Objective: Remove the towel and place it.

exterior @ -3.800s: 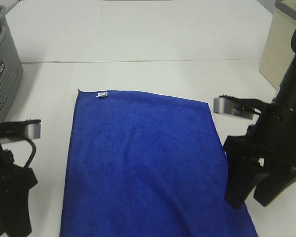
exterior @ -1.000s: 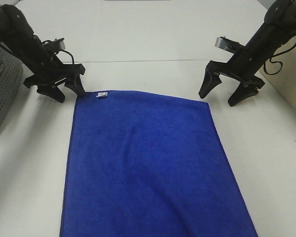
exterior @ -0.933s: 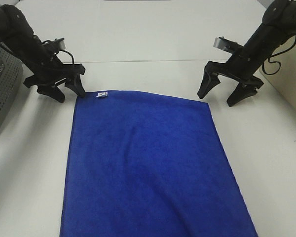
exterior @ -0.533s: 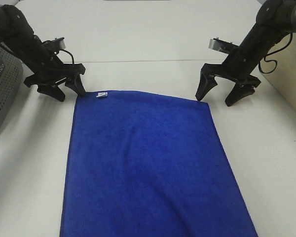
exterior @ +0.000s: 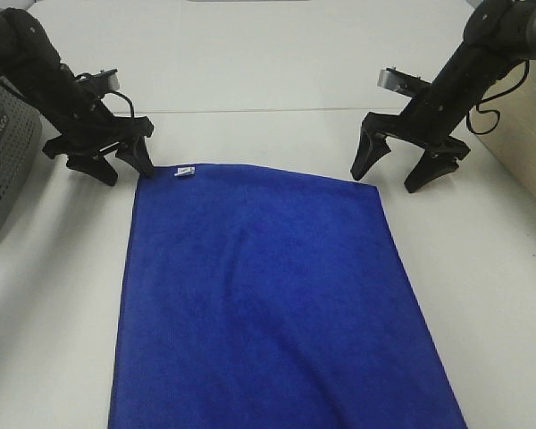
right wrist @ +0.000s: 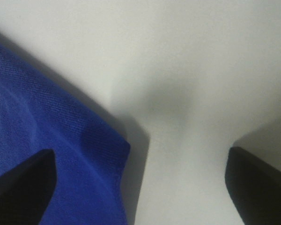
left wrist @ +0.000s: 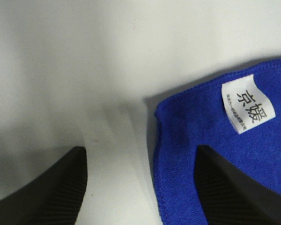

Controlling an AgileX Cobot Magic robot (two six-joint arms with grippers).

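The towel [exterior: 259, 295] lay flat on the table [exterior: 277, 71]. The left gripper [exterior: 116, 165] and the right gripper [exterior: 389, 174], both open and empty, stood at its two far corners, probably to pinch them together.

A grey perforated basket [exterior: 4, 170] sits at the white table's [exterior: 277, 71] left edge.

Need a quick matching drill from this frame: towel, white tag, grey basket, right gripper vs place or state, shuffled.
Column 1:
1. towel
2. white tag
3. grey basket
4. right gripper

Column 2:
A. at the table's left edge
B. open, straddling the towel's far right corner
C. lying flat, spread out
D. near the towel's far left corner

Pairs: 1-C, 2-D, 3-A, 4-B
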